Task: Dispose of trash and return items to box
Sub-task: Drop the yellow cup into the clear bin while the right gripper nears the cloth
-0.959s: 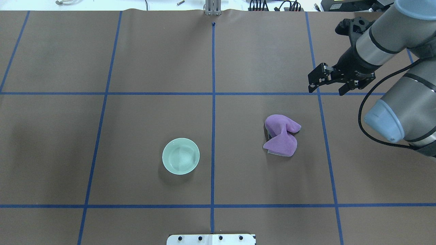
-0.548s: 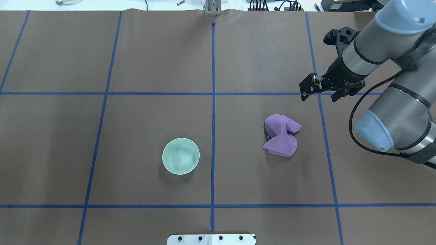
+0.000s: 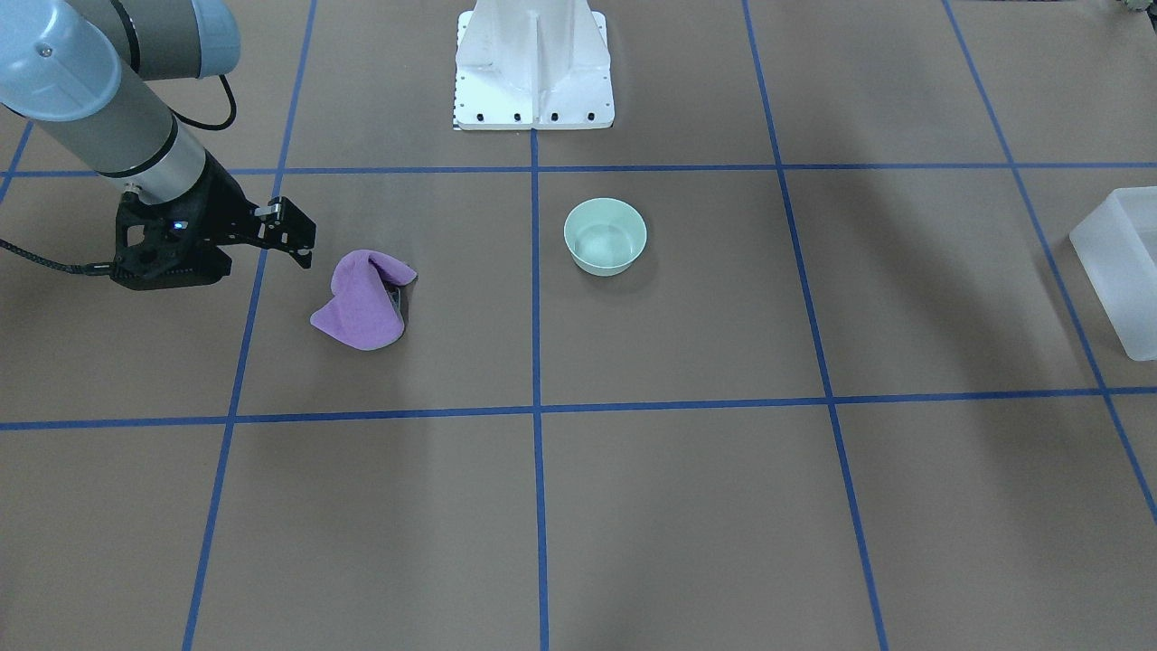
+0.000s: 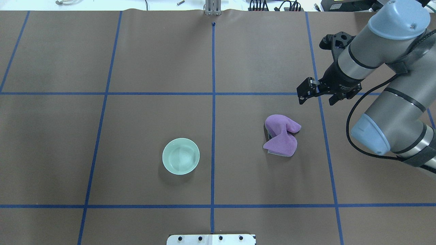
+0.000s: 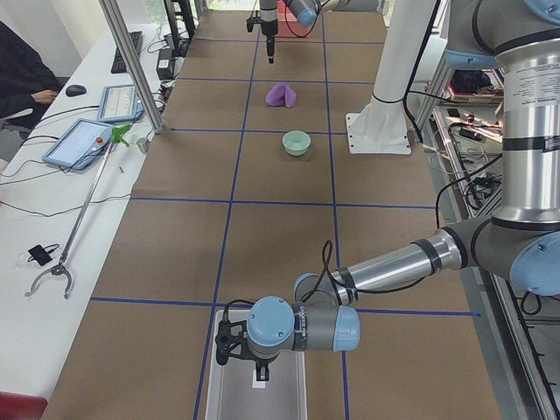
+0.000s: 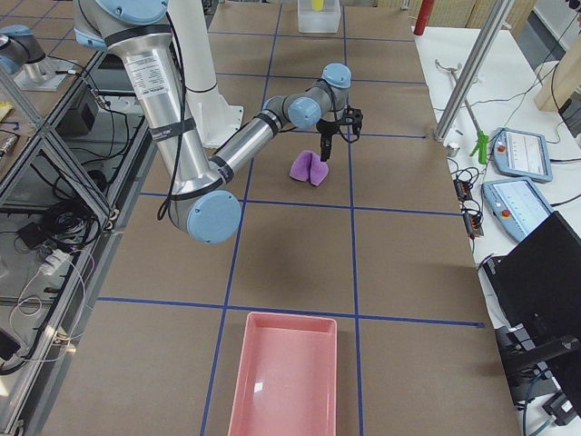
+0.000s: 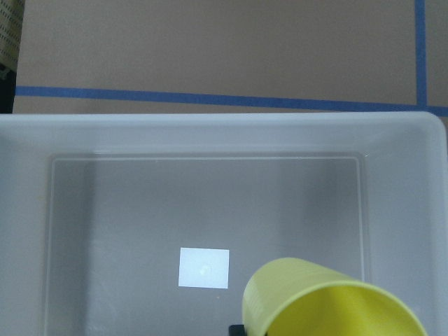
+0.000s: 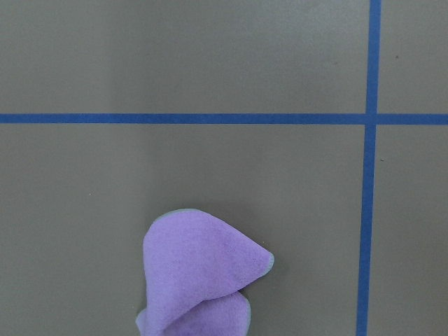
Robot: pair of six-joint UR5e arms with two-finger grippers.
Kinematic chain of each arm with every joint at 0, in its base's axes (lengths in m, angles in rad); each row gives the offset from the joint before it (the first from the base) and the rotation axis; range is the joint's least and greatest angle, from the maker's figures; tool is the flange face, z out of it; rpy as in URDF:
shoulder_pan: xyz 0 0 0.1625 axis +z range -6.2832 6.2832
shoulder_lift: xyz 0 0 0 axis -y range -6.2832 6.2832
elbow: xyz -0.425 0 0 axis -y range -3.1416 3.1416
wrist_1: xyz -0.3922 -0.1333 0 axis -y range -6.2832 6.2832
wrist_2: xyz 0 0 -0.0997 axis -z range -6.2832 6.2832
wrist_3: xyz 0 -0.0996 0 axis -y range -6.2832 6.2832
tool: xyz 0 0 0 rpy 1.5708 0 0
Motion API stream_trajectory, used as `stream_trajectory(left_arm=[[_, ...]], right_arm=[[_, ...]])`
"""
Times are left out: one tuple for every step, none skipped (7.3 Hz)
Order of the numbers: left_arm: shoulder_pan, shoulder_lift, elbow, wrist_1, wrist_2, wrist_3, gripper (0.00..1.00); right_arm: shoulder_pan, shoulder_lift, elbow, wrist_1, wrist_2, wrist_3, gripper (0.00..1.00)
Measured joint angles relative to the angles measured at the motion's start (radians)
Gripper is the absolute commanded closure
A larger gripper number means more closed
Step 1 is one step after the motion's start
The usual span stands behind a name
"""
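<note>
The pale mint-green bowl (image 4: 181, 156) stands upright left of the centre line; it also shows in the front view (image 3: 605, 236). A crumpled purple cloth (image 4: 282, 134) lies to its right, and also shows in the right wrist view (image 8: 199, 273). My right gripper (image 4: 316, 98) is open and empty, hovering just beyond and to the right of the cloth. My left gripper (image 5: 254, 359) is over the translucent box (image 5: 227, 394). In the left wrist view the yellow cup (image 7: 329, 301) hangs tilted above the box floor (image 7: 210, 129), held in the gripper.
The box also shows at the front view's right edge (image 3: 1121, 262). A pink tray (image 6: 281, 381) lies at the table end on my right. The white pedestal (image 3: 533, 63) stands at the table's robot side. Blue tape lines cross the brown table.
My right gripper has moved left and slightly nearer the purple cloth, still open. The bowl and cloth have not moved.
</note>
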Motion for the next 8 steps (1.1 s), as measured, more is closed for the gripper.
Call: stream_trajectory(left_arm=[[0.015, 0.006, 0.001, -0.011, -0.001, -0.028, 1.0], [0.032, 0.009, 0.001, -0.014, -0.006, -0.043, 1.0], [0.051, 0.01, 0.004, -0.013, -0.018, -0.05, 1.0], [0.066, 0.01, 0.008, -0.013, -0.032, -0.052, 0.98], [0.075, 0.01, 0.012, -0.012, -0.038, -0.053, 0.98], [0.082, 0.01, 0.014, -0.012, -0.04, -0.053, 0.81], [0.086, 0.009, 0.02, -0.013, -0.04, -0.053, 0.18], [0.088, 0.005, 0.032, -0.02, -0.036, -0.049, 0.01]], right_arm=[[-0.001, 0.0, -0.001, 0.0, 0.0, 0.0, 0.0], [-0.003, 0.0, -0.003, -0.001, 0.0, 0.0, 0.0], [-0.005, 0.0, -0.007, -0.001, 0.0, 0.0, 0.0], [-0.006, -0.001, -0.011, 0.0, 0.0, 0.0, 0.0], [-0.008, -0.001, -0.015, 0.0, 0.0, -0.001, 0.0], [-0.01, -0.001, -0.019, 0.0, 0.0, 0.0, 0.0], [-0.012, 0.0, -0.02, 0.0, 0.0, 0.0, 0.0], [-0.012, 0.0, -0.021, 0.0, 0.0, 0.0, 0.0]])
